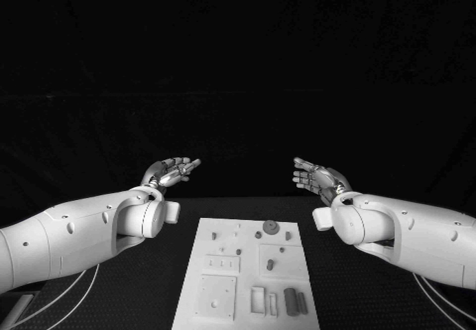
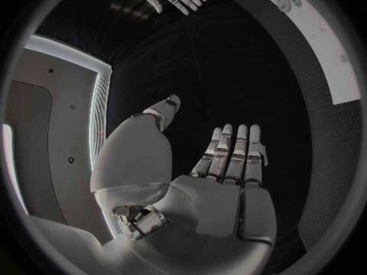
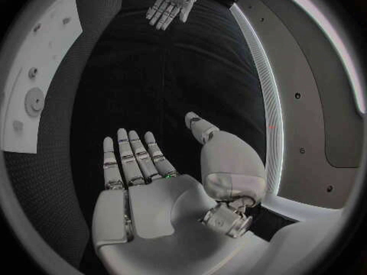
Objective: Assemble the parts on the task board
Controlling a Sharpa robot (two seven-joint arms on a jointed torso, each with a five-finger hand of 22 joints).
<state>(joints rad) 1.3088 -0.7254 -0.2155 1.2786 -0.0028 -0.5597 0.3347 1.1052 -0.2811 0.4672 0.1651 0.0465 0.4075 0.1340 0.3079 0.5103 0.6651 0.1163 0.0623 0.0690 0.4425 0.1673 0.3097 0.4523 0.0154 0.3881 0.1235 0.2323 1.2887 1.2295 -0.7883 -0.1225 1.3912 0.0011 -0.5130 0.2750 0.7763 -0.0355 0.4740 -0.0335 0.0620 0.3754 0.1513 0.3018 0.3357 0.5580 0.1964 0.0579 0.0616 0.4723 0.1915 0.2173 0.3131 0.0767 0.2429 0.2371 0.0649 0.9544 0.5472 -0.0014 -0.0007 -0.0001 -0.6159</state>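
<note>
So both robot hands, the left robot hand (image 1: 170, 170) and right robot hand (image 1: 319, 177), hover spread and empty beyond the white board (image 1: 220, 275) on the desk (image 1: 129, 289), where small stiff parts (image 1: 291, 300) lie, probably light and best pinched by their sides.

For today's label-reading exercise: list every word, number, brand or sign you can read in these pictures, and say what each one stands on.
None: no readable text shows in any view.
The task board carries only grey parts and recesses, no legible print.
The left hand and right hand, both held open above the table, bear no readable marking.
</note>
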